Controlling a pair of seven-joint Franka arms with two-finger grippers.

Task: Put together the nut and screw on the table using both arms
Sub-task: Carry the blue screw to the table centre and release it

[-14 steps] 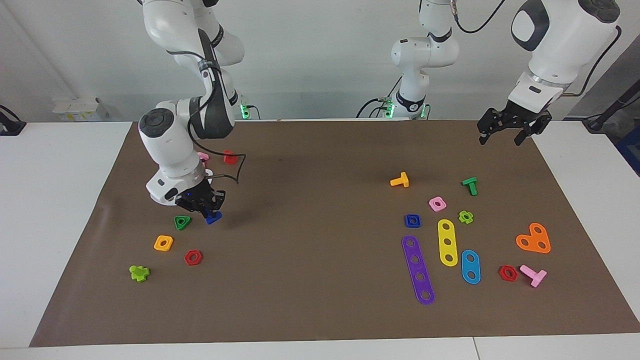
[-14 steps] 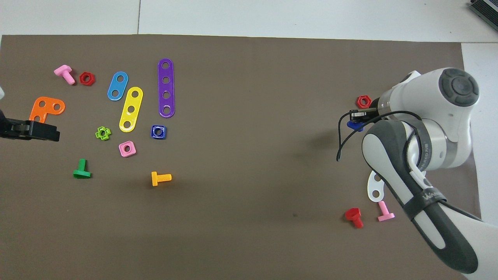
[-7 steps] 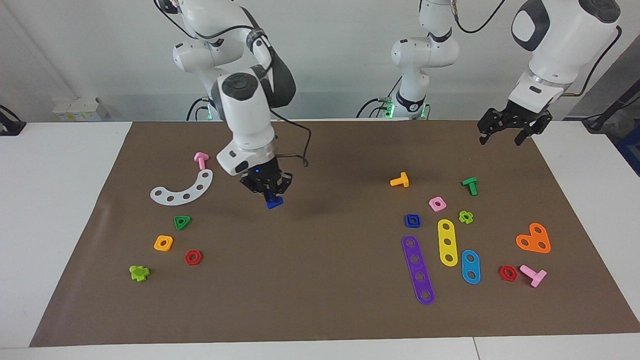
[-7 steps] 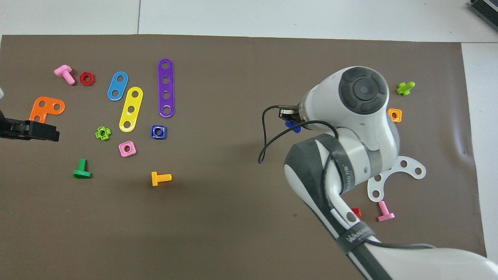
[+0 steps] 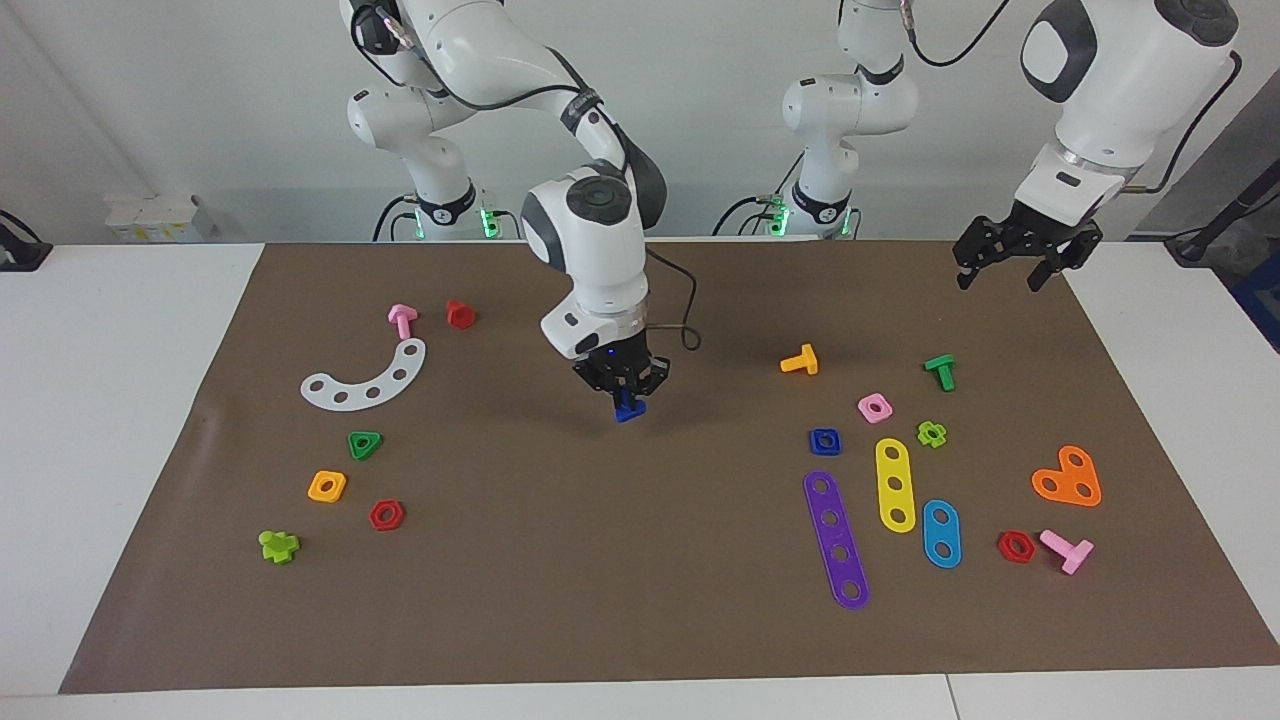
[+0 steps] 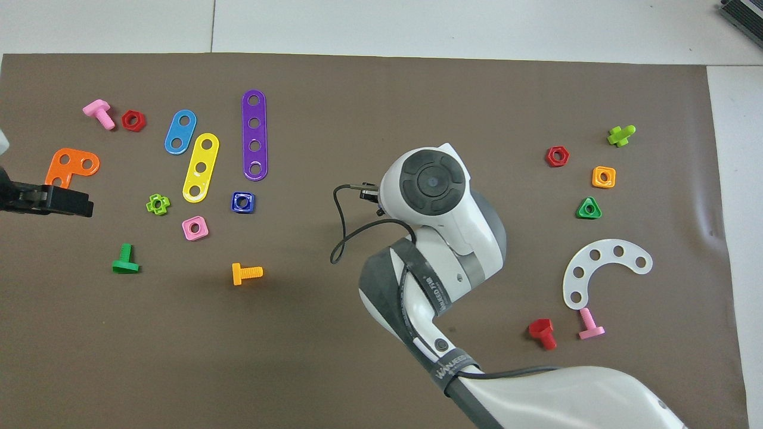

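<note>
My right gripper (image 5: 626, 393) is shut on the dark-blue screw (image 5: 629, 408) and holds it just above the middle of the brown mat (image 5: 640, 610). In the overhead view the right arm's wrist (image 6: 434, 182) hides the screw. The dark-blue square nut (image 5: 825, 440) lies flat on the mat toward the left arm's end, beside the purple strip; it also shows in the overhead view (image 6: 242, 202). My left gripper (image 5: 1010, 268) is open and empty, and waits in the air over the mat's edge at the left arm's end; it also shows in the overhead view (image 6: 53, 201).
Around the nut lie a pink square nut (image 5: 874, 407), an orange screw (image 5: 800, 360), a green screw (image 5: 940, 371), and purple (image 5: 836, 539), yellow (image 5: 894, 484) and blue strips (image 5: 941, 533). At the right arm's end lie a white curved strip (image 5: 366, 378), a green triangular nut (image 5: 364, 444) and an orange nut (image 5: 327, 486).
My right gripper has carried the blue screw from beside the green triangular nut at the right arm's end over to the middle of the mat. The left arm has not moved.
</note>
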